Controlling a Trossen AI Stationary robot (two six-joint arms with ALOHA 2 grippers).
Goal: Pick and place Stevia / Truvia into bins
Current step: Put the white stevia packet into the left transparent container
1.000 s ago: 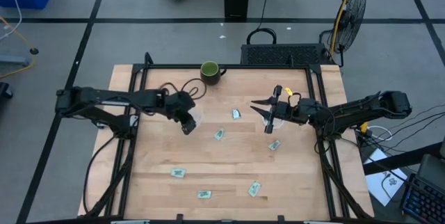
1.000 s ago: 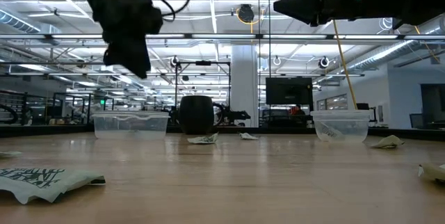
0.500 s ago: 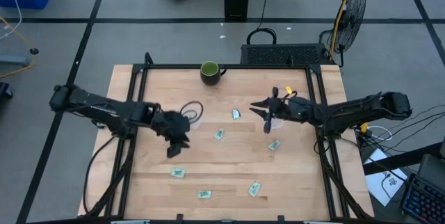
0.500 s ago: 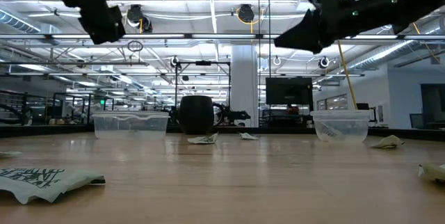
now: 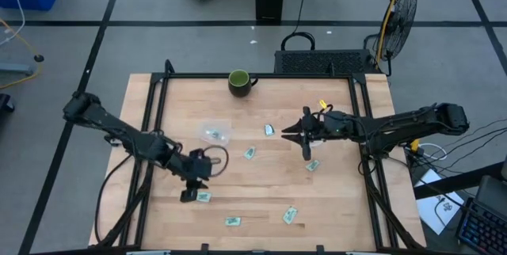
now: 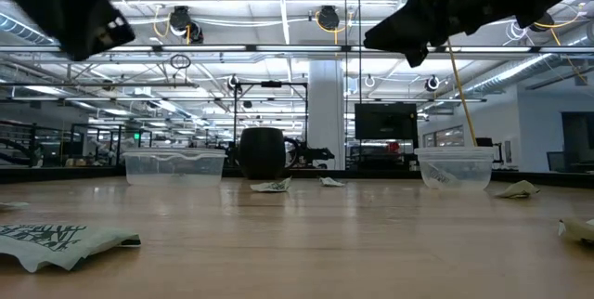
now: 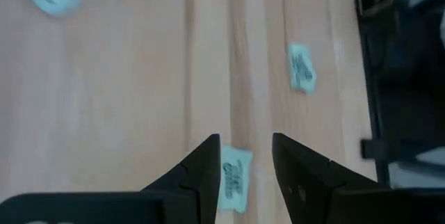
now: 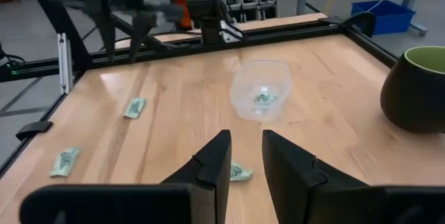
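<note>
Several pale green Stevia sachets lie flat on the wooden table. One sachet lies near the front left, and my left gripper hangs open just above it. In the left wrist view that sachet shows between the fingertips of the left gripper, untouched. The clear square tub holds a sachet. My right gripper hovers open and nearly level above the table's right half, nothing between the fingers of the right gripper. The round cup stands below it.
A dark green mug stands at the far edge. Loose sachets lie at mid-table, to the right and along the near edge. A black frame rail borders the table.
My left gripper has swung from above the square tub toward the table's near edge and now hangs over the front-left sachet, rolling as it went. My right gripper has stayed in place but dipped a little and rolled.
</note>
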